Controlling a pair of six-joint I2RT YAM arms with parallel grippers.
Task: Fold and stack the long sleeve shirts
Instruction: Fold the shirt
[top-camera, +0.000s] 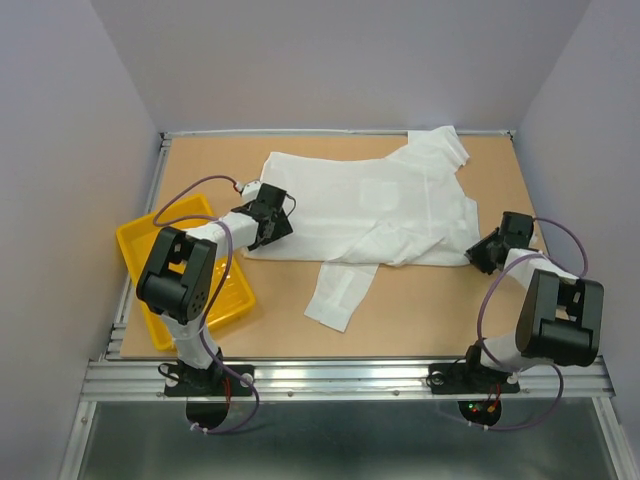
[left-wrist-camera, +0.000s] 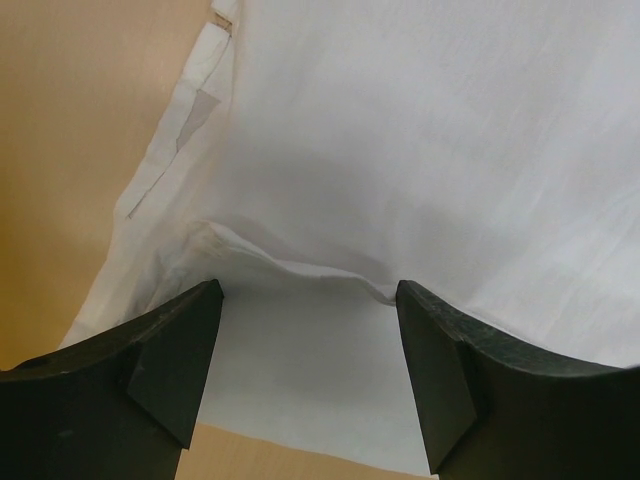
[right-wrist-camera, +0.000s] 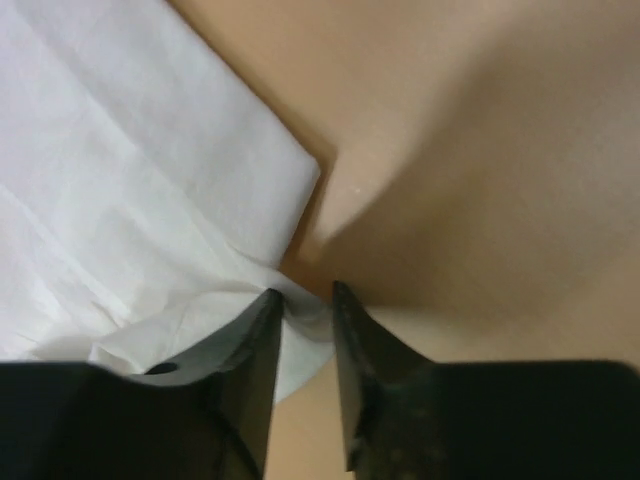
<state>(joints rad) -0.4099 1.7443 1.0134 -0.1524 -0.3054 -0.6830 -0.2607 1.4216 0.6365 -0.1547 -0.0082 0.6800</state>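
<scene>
Top external view: white shirt (top-camera: 380, 205) lies unfolded, centre toward 12 o'clock. Left gripper (top-camera: 270, 222) spread wide at hem, 9 o'clock; right gripper (top-camera: 488, 250) pinching edge, 3 o'clock. Seat left jaws over hem before closing; lift level.

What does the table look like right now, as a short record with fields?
shirt: white, spread open, not folded, one sleeve trailing toward the near edge
tray: yellow, at the left of the table, apart from the shirt
left gripper: open, jaws over the cloth just inside the shirt's left edge
right gripper: jaws narrow, cloth from the shirt's right edge pinched between them
</scene>
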